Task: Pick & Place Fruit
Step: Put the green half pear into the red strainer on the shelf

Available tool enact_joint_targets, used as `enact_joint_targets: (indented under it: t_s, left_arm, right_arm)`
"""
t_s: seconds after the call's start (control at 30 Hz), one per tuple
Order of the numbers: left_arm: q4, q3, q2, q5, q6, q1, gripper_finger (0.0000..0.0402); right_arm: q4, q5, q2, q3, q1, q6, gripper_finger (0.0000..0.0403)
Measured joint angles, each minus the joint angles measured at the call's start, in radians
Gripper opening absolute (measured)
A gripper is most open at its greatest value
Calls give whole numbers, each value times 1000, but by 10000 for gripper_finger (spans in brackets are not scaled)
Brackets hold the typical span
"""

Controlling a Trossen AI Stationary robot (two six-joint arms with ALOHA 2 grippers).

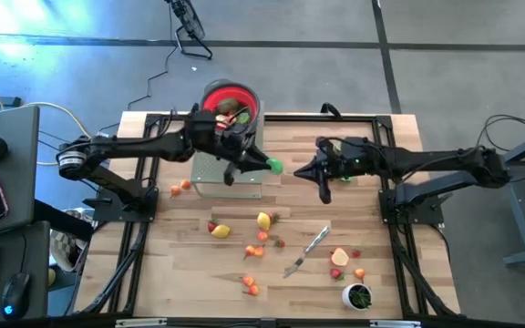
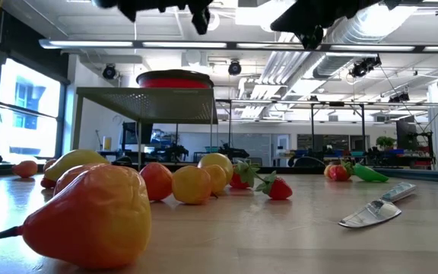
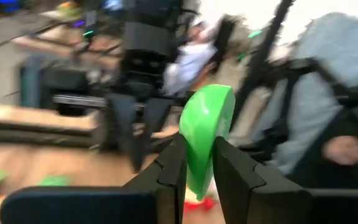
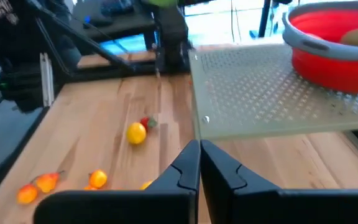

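Clamping a green fruit piece (image 3: 205, 137) between its two dark fingers, the left gripper (image 1: 261, 164) hangs above the table just at the five o'clock side of the red bowl (image 1: 247, 95), over the edge of the perforated grey stand (image 1: 210, 176) that carries that bowl. The piece looks like a light, stiff plastic slice with a smooth, probably slippery skin (it stands edge-on in the pinch), so a grip across its flat faces near the middle seems safest. At three o'clock from it, the right gripper (image 1: 324, 189) hovers with its fingers pressed together and nothing between them. Some fruit already lies in the bowl. Most of the toy fruit is on the wood toward six o'clock: a yellow lemon-like piece (image 1: 263, 220), a yellow-and-red piece (image 1: 220, 230), small orange ones (image 1: 251, 287), and an orange piece (image 1: 339, 258) beside the silver knife (image 1: 307, 250). A small white cup with green contents (image 1: 358, 295) stands at the five o'clock corner. The bowl's raised rim and the stand's edge are what the held slice must clear.
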Motion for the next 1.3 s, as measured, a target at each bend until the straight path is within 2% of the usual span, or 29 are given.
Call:
enact_joint_targets:
  t_s: [0.1, 0.27, 0.37, 0.43, 0.67, 0.8, 0.97, 1.3]
  left_arm:
    - [-246, 93, -12, -181, 92, 0, 60]
    - [-581, 227, -28, -525, 197, 0, 60]
    - [-685, 278, -43, -690, 209, 0, 60]
    - [-696, 294, -51, -802, 209, 0, 60]
    - [-791, 295, -58, -1151, 200, 27, 60]
    - [-874, 295, -30, -1183, 142, 88, 60]
    - [-944, 294, 13, -1138, 93, 178, 60]
    - [-940, 293, 30, -1133, 93, 238, 61]
  right_arm:
    - [81, 0, -3, -33, 9, -1, 3]
    - [103, 9, -3, -38, 17, -36, 3]
    - [105, 8, -3, -39, 18, -61, 3]
    - [111, 7, -3, -39, 19, -64, 3]
    - [125, 8, -3, -39, 18, -89, 3]
    - [126, 8, -3, -39, 18, -88, 3]
    - [128, 8, -3, -39, 18, -87, 3]
    - [129, 8, -2, -39, 18, -87, 3]
